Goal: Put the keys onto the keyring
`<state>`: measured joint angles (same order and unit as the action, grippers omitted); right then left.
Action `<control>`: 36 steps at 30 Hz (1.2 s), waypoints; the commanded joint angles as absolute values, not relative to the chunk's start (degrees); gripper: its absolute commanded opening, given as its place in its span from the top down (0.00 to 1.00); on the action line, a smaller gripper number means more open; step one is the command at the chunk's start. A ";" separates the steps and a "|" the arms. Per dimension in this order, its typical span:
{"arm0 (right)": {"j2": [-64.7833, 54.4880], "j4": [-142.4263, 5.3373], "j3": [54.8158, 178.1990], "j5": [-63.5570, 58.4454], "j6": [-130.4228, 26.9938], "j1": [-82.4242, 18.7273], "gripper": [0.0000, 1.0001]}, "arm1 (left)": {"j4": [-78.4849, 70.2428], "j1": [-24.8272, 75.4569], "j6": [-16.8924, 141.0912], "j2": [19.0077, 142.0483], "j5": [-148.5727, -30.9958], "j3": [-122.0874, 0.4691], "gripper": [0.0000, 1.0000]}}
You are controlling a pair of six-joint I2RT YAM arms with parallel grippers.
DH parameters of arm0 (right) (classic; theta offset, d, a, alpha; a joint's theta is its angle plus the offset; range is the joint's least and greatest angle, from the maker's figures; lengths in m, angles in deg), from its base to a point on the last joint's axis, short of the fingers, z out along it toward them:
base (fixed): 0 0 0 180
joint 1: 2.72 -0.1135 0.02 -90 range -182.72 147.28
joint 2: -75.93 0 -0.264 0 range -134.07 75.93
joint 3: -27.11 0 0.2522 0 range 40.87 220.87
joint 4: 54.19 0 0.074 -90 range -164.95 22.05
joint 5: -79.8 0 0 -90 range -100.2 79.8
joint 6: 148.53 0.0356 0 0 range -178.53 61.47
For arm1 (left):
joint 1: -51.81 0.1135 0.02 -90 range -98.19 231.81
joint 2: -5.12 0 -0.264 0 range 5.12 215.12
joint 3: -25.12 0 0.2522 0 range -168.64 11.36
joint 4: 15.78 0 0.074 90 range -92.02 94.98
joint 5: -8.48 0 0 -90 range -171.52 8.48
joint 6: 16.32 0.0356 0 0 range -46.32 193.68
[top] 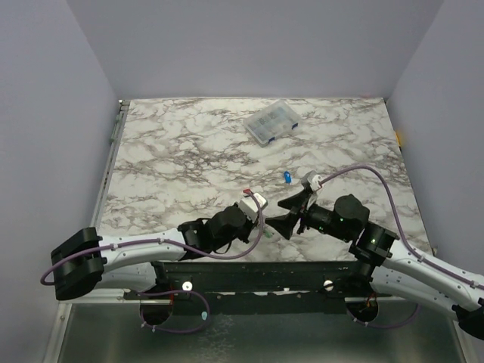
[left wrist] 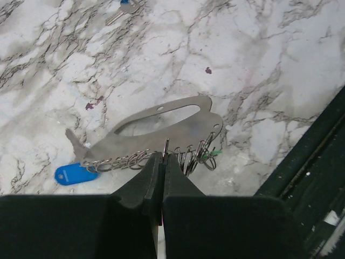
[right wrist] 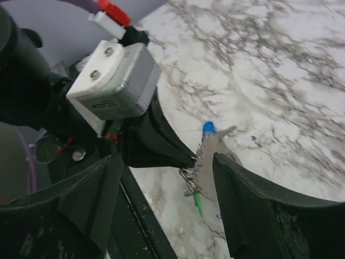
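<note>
The keyring (left wrist: 161, 127) is a flat silvery-grey loop plate with a chain of small wire rings along its near edge, held just above the marble. My left gripper (left wrist: 163, 157) is shut on one of those rings. A green key (left wrist: 215, 153) hangs among the rings at the right end. A blue key head (left wrist: 75, 174) lies at the chain's left end; I cannot tell if it is attached. Another blue key (top: 287, 178) lies loose farther back. My right gripper (right wrist: 167, 162) is open, its jaws still short of the keyring (right wrist: 207, 162) and the left fingertips (right wrist: 161, 148), and higher up.
A clear plastic compartment box (top: 271, 122) stands at the back of the marble table (top: 189, 159). The black front rail (left wrist: 318, 162) runs just in front of the keyring. Both arms meet near the table's front edge (top: 249, 261).
</note>
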<state>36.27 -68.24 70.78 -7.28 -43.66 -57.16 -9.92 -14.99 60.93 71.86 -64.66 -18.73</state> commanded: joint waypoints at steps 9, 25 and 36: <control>34.78 -57.56 73.63 13.36 -49.95 -57.48 0.46 | 12.80 -18.21 71.99 64.35 -74.83 -35.11 1.00; 25.13 -63.87 76.88 -9.72 -44.34 -57.40 0.54 | 7.45 -18.64 74.73 58.26 -77.10 -23.50 1.00; 17.30 -48.69 66.42 13.07 -40.41 -57.39 0.58 | 6.04 -19.46 66.16 57.44 -76.13 -20.69 1.00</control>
<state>18.53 -56.42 67.90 2.78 -42.32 -57.11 8.24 -19.19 70.76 59.19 -76.46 -21.85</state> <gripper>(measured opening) 0.426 0.018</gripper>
